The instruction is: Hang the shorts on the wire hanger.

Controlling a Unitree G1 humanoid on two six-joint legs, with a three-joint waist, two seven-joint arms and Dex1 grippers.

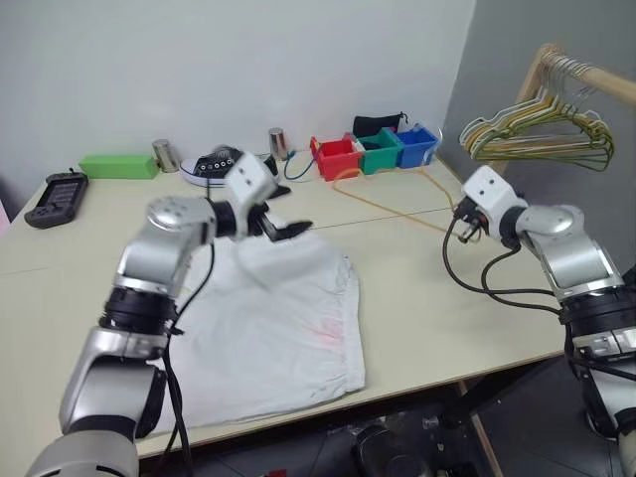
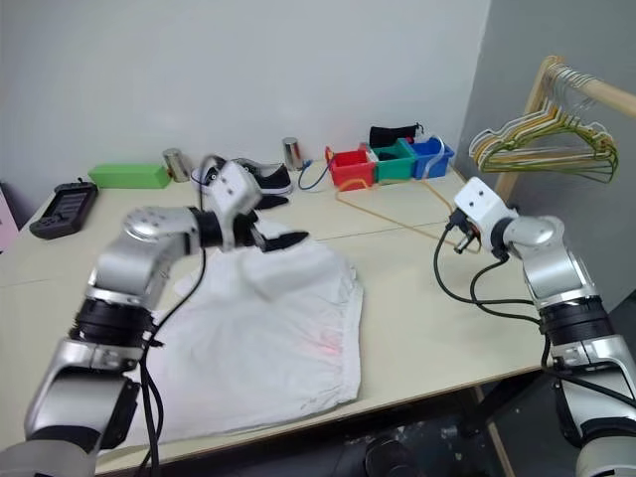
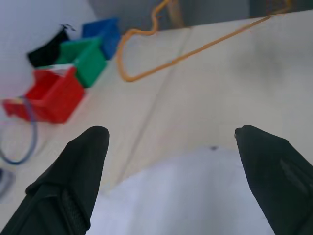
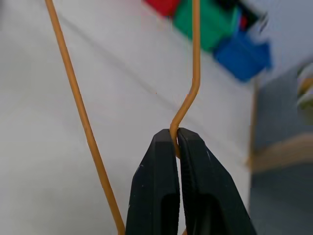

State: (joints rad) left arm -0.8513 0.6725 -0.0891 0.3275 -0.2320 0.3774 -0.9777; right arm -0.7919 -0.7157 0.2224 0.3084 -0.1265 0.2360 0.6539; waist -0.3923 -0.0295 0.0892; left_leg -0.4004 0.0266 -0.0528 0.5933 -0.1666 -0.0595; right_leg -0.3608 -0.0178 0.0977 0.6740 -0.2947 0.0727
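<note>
The shorts [image 1: 273, 333] lay flat on the table [image 1: 447, 298], near my left side; thin, limp cloth, light, likely to sag and slip, so I judged the gathered waistband the best hold. The wire hanger [image 4: 80, 115] was thin, stiff and springy, resting partly on the table toward the bins [image 1: 376, 151]. My right jaws [image 4: 177, 139] were clamped on its wire near a bend, arm raised. My left jaws [image 3: 171, 142] stood wide apart, empty, above the shorts' far edge.

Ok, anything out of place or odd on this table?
A black-and-white sneaker sits on the table among cans and bins, unrelated to hanging. The white cloth shorts carry a faint pink-red mark near the edge. Otherwise nothing is spilled or damaged.
</note>
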